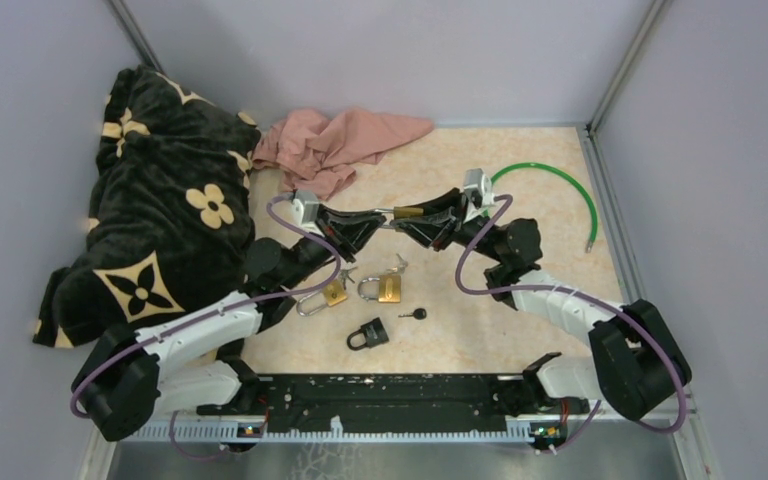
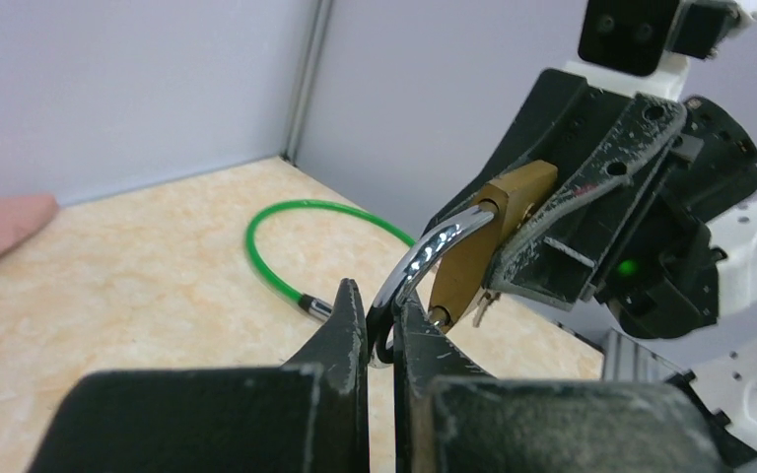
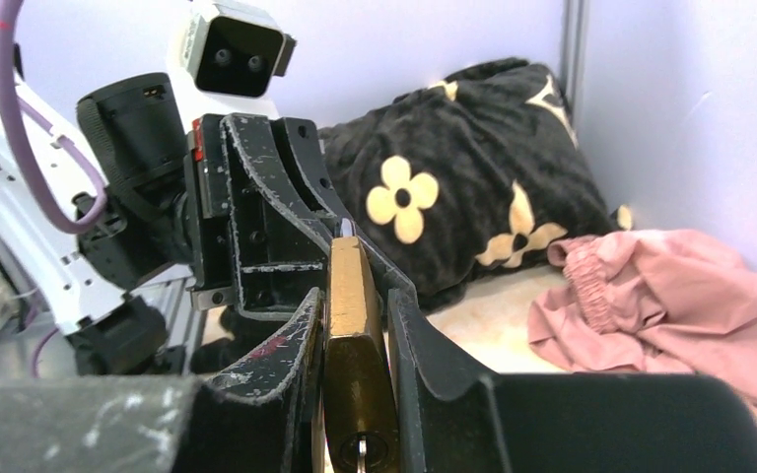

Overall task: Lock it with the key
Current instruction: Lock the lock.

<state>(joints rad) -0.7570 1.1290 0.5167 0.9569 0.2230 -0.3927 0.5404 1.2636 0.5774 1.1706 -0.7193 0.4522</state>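
The brass padlock [image 2: 488, 232] is hanging in mid-air above the tabletop [image 1: 520, 170], between the two arms, and much of it is being covered. The right gripper [image 3: 355, 296] is clamping its body between both fingers. The left gripper [image 2: 382, 317] is pinching the steel shackle [image 2: 424, 251], jaws almost together. Whether the shackle is seated in the body is hard to make out. Both arms are reaching forward and inward, grippers meeting tip to tip. A black-headed key [image 1: 418, 313] is lying on the tabletop near the other padlocks [image 1: 380, 288].
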